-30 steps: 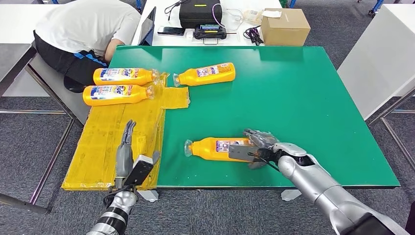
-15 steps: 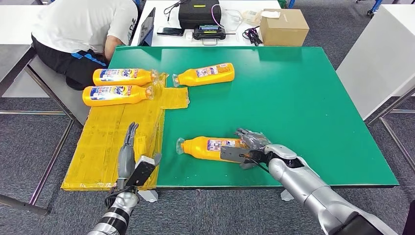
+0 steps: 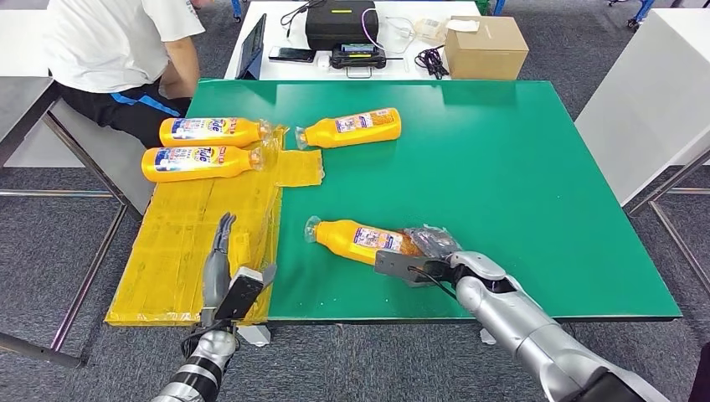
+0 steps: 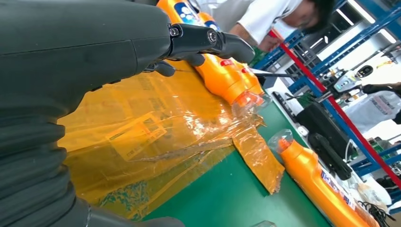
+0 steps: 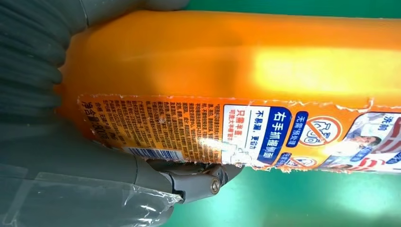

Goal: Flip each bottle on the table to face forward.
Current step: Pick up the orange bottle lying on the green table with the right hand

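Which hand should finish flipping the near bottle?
Right. The right hand already grips the base of the near bottle, whose back label faces up. The left hand hovers over the yellow sheet, holding nothing, away from that bottle.

A green-topped bench (image 3: 502, 167) stands on grey carpet floor (image 3: 50, 243), with a patch of yellow taped sheeting (image 3: 192, 243) hanging over its near left corner. Behind it a white table (image 3: 402, 65) carries a black case (image 3: 342, 21), a cardboard box (image 3: 486, 46), a phone (image 3: 291, 54), a tablet (image 3: 254, 42) and some cables (image 3: 431, 57). A person in a white shirt (image 3: 117, 42) sits at the far left beside a grey table (image 3: 25, 100). Another white table (image 3: 653, 109) flanks the right. Blue and red racking (image 4: 331, 56), possibly shelving, rises in the left wrist view under bright overhead light.
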You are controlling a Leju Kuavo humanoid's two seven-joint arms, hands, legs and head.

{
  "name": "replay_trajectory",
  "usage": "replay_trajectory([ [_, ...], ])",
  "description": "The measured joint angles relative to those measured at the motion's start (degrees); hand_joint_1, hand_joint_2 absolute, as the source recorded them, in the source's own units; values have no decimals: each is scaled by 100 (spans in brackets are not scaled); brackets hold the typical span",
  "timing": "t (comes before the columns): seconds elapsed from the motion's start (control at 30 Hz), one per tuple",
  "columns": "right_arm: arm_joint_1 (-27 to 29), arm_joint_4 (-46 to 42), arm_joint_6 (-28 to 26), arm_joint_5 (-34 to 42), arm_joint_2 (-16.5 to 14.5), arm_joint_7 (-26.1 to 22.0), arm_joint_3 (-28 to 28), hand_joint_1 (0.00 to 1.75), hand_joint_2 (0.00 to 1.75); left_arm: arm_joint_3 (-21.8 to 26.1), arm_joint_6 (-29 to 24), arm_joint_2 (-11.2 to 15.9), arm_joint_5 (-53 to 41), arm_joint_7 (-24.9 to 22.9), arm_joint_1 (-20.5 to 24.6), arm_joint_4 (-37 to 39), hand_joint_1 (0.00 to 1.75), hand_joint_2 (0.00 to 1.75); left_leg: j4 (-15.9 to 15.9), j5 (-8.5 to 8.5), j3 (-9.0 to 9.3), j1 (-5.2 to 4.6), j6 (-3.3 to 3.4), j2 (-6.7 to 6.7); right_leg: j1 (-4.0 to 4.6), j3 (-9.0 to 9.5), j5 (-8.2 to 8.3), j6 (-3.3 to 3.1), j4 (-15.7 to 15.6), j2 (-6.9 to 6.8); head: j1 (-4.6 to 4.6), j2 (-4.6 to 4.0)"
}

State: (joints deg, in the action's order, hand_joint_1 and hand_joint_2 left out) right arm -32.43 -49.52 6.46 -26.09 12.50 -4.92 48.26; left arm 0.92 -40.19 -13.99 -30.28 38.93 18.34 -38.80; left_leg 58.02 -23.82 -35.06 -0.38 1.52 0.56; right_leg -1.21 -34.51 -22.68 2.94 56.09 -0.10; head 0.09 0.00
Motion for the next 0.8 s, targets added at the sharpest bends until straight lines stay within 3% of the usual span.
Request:
replay_trajectory([
  [0.17, 572, -366, -973, -163, -198, -130, -571, 175, 175, -75, 156, 12, 507, -5, -10, 51, 0, 175, -1, -1, -12, 1, 0, 2, 1, -6, -1, 1, 2, -1, -1, 0],
  [0.37, 1654, -1721, -2348, -1114, -918, -332, -1785, 175, 175, 16, 1145, 7, 1097, -297, -206, -167, 0, 175, -2, -1, -40, 7, -1, 9, 5, -39, -3, -1, 3, -5, -3, 0],
  [0.53, 2301, -2788, -3293, -1357, -1431, -787, -2577, 175, 175, 80, 1989, -41, 1367, -686, -412, -548, 0, 175, -3, -1, -49, 4, -1, 22, 1, -42, -6, -3, 2, -13, -1, 0],
  [0.8, 2823, -3549, -3569, -1128, -1836, -1334, -3278, 175, 175, -17, 2956, -138, 1731, -913, -613, -1277, 0, 175, -2, -2, -49, -2, 1, 17, -4, -43, -4, 0, -1, -13, -1, 0],
])
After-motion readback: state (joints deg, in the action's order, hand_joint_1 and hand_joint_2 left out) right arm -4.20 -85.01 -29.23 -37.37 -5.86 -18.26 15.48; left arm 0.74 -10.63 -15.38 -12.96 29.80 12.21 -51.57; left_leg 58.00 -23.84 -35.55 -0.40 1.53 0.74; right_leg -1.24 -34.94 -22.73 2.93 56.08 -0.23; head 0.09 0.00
